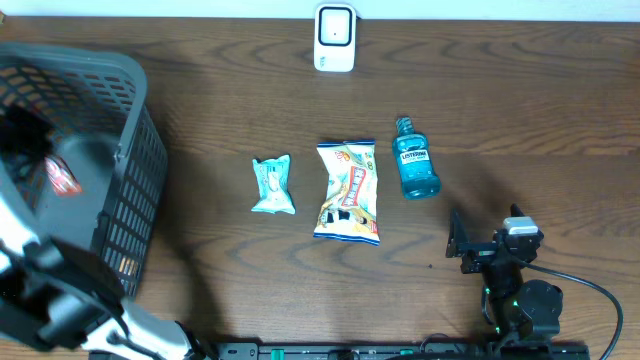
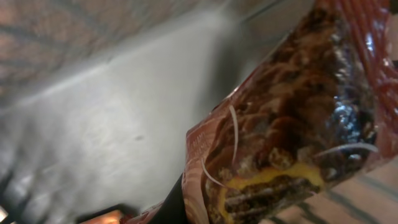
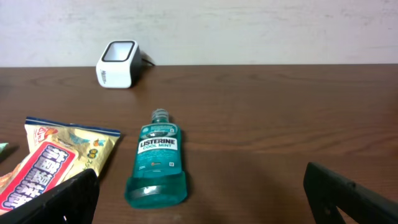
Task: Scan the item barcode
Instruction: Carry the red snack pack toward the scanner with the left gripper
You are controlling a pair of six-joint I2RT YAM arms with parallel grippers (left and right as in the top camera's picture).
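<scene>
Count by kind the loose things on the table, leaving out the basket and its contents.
Snack bags: 2 (teal, yellow)
Bottle: 1
Scanner: 1
Total: 4

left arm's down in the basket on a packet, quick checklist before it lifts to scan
1. Left hand shut on the red snack packet: ok.
2. Packet lifted out of the basket: not ok, it is inside.
3. Scanner upright, its window unblocked: ok.
4. Barcode side of the packet located: cannot tell.
5. Right hand open and parked away from the basket: ok.
</scene>
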